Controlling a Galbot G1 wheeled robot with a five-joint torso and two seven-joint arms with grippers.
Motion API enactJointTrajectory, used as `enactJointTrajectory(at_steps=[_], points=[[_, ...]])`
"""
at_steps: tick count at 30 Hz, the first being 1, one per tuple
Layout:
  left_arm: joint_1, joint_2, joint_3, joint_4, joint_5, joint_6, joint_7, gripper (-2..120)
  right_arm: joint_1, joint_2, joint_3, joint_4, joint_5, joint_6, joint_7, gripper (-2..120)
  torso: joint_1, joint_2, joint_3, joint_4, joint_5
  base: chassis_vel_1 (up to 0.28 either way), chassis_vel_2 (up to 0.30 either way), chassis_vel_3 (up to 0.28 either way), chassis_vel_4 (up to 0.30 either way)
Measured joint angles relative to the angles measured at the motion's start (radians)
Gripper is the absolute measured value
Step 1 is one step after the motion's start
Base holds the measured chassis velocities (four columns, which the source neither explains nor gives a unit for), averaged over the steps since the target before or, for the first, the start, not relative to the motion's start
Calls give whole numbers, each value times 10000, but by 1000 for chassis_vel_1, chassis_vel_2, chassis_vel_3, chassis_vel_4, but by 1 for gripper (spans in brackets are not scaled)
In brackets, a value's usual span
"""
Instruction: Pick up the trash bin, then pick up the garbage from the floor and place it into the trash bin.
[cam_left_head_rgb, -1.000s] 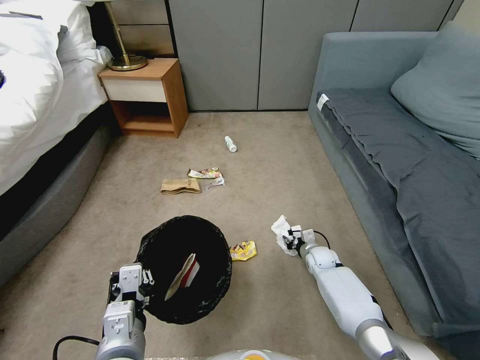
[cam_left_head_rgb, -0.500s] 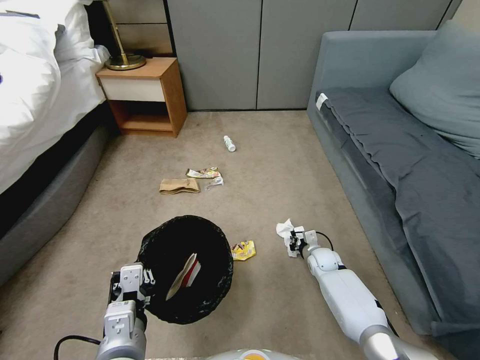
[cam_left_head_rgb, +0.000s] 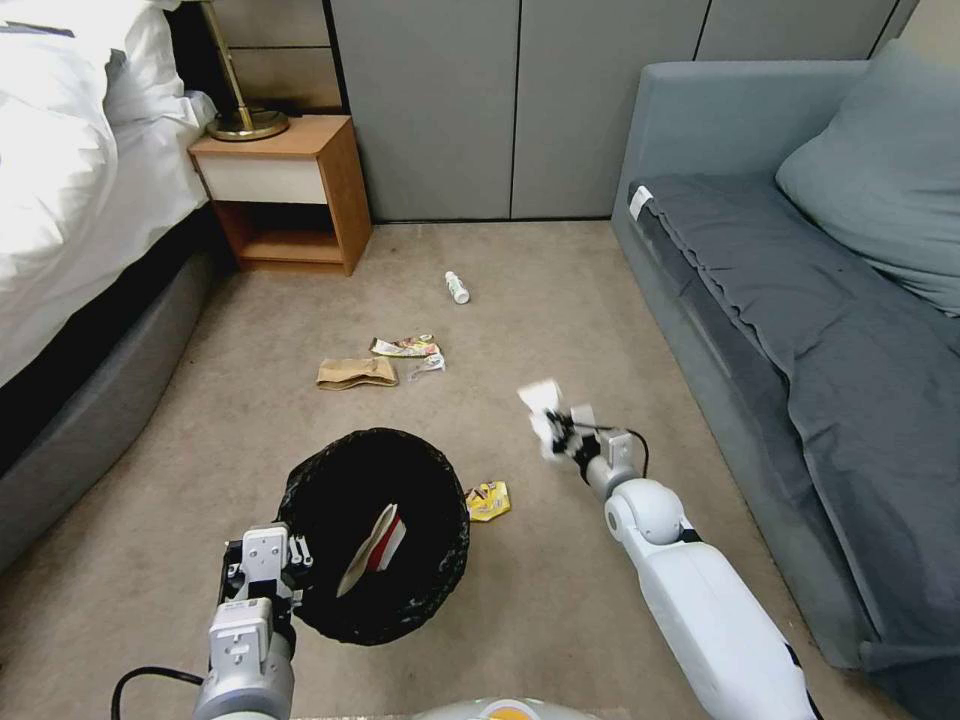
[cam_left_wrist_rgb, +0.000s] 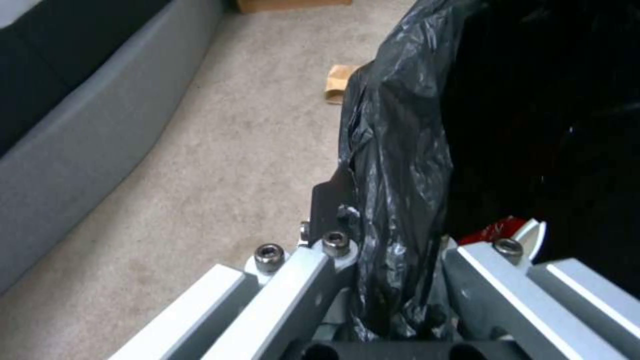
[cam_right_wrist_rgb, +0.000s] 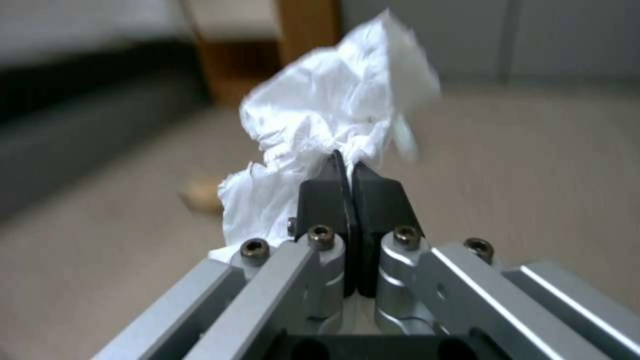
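Right gripper (cam_left_head_rgb: 558, 432) pinches the tissue (cam_left_head_rgb: 541, 402) at the bin's (cam_left_head_rgb: 440, 575) two o'clock; left gripper (cam_left_head_rgb: 268, 570) clamps its rim.

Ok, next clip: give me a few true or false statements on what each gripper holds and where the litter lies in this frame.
1. The right gripper is shut on the crumpled white tissue. True.
2. The left gripper clamps the trash bin by its bag-lined rim. True.
3. The trash bin holds nothing. False: a red-white packet lies inside it.
4. The yellow wrapper lies on the sofa. False: it lies on the carpet beside the bin.
5. The brown paper bag lies on the carpet beyond the bin. True.
6. The small white bottle stands on the nightstand. False: it lies on the carpet.
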Motion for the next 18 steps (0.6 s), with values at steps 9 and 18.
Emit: enactJointTrajectory(at_steps=[9, 18], points=[[-21, 47, -4, 11, -62, 4, 43, 1, -1465, -734, -836, 3125, -34, 1758, -2119, 0, 0, 0, -1, 1, 0, 0, 0, 0, 0], [-108, 56, 7, 48, -122, 16, 50, 1, -2773, -1473, -2032, 3537, -962, 2271, -2740, 0, 0, 0, -2, 1, 0, 0, 0, 0, 0]])
